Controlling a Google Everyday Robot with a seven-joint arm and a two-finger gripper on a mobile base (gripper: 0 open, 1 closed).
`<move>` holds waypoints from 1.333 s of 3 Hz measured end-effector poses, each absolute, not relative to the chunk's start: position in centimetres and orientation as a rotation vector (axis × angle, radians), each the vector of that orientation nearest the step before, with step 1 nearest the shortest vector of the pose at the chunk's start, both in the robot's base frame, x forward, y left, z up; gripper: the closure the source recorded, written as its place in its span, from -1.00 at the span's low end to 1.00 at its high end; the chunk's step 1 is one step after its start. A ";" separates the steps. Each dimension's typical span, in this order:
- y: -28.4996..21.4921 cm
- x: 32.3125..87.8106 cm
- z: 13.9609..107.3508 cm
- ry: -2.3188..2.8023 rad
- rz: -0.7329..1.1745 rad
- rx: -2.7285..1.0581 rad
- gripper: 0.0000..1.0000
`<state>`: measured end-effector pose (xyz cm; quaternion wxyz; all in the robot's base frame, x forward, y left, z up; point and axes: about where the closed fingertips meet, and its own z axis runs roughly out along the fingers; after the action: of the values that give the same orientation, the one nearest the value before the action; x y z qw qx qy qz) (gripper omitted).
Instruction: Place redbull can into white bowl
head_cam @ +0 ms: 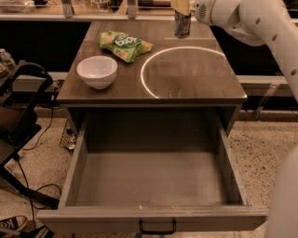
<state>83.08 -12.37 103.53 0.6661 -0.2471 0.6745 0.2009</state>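
Note:
The redbull can (182, 26), slim, dark and silver, hangs upright over the far right part of the tabletop. My gripper (181, 11) is shut on its top, reaching in from the upper right; the upper end of the can is hidden by the fingers. The white bowl (97, 70) stands empty on the left of the table, well to the left of the can and nearer to the camera.
A green crinkly snack bag (124, 44) lies behind the bowl, between bowl and can. The wooden tabletop (195, 79) shows a bright ring of reflected light. Below its front edge a deep drawer (153, 181) stands pulled open. A black chair (18, 121) stands at the left.

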 end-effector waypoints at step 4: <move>-1.8 68.1 107.2 1.276 0.790 -0.744 1.00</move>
<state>68.15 -1.81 107.22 0.6692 -0.3301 0.5660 0.3506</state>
